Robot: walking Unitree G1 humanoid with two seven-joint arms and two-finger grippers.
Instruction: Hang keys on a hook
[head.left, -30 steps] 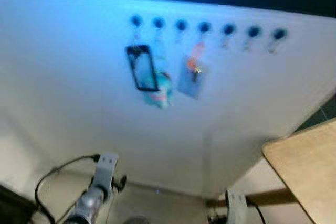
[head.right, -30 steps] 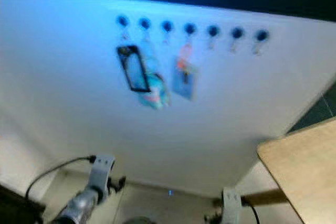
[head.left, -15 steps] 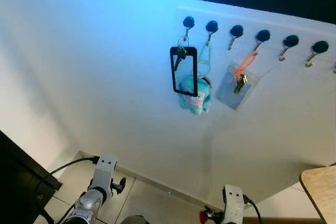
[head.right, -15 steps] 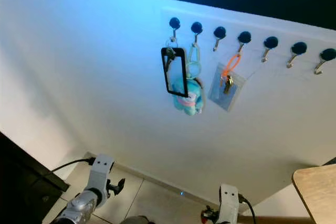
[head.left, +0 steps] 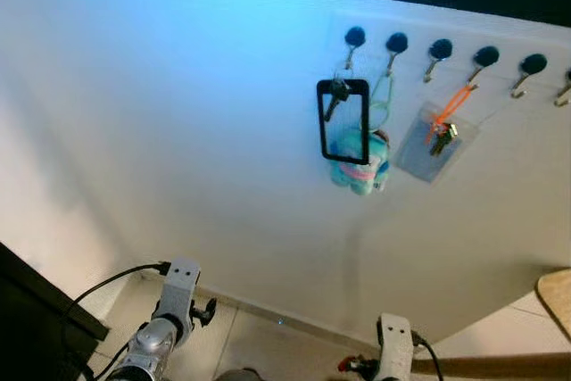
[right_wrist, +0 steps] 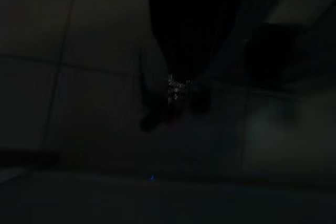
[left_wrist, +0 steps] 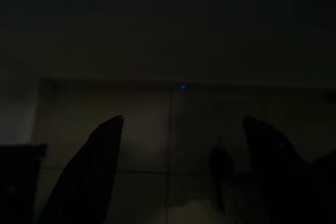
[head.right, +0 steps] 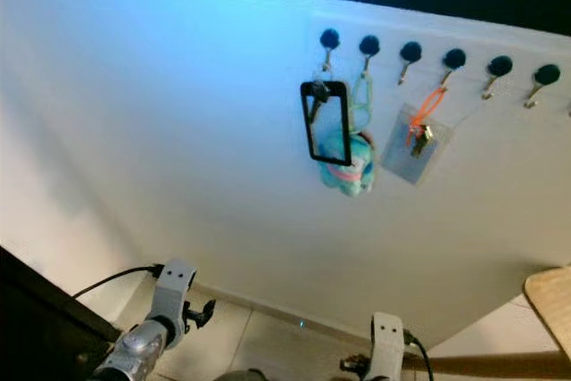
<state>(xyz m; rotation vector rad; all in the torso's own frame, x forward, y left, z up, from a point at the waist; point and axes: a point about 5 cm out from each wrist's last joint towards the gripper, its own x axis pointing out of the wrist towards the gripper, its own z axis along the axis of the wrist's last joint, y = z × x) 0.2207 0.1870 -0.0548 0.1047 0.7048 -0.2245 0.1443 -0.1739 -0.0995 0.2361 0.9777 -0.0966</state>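
Observation:
A row of black-knobbed hooks [head.left: 439,48] runs along the top of a white wall [head.left: 178,131]. A black frame with keys [head.left: 343,122] hangs from the first hook. Beside it hangs a teal plush toy [head.left: 361,167], and further right a clear pouch with an orange strap and keys [head.left: 433,144]. Both arms hang low, far beneath the hooks: the left wrist [head.left: 174,296] and the right wrist [head.left: 393,345]. My left gripper [left_wrist: 181,121] is open over floor tiles. In the dark right wrist view, my right gripper [right_wrist: 181,80] is shut on a small glinting bunch of keys [right_wrist: 178,92].
A dark piece of furniture [head.left: 27,310] stands at the lower left. A wooden tabletop corner [head.left: 558,290] juts in at the lower right, with a wooden rail [head.left: 500,365] under it. Pale floor tiles [head.left: 259,345] meet the wall's foot.
The head camera has swung, so the hooks now sit further right in the picture and are sharp instead of blurred. Both arms hang as before.

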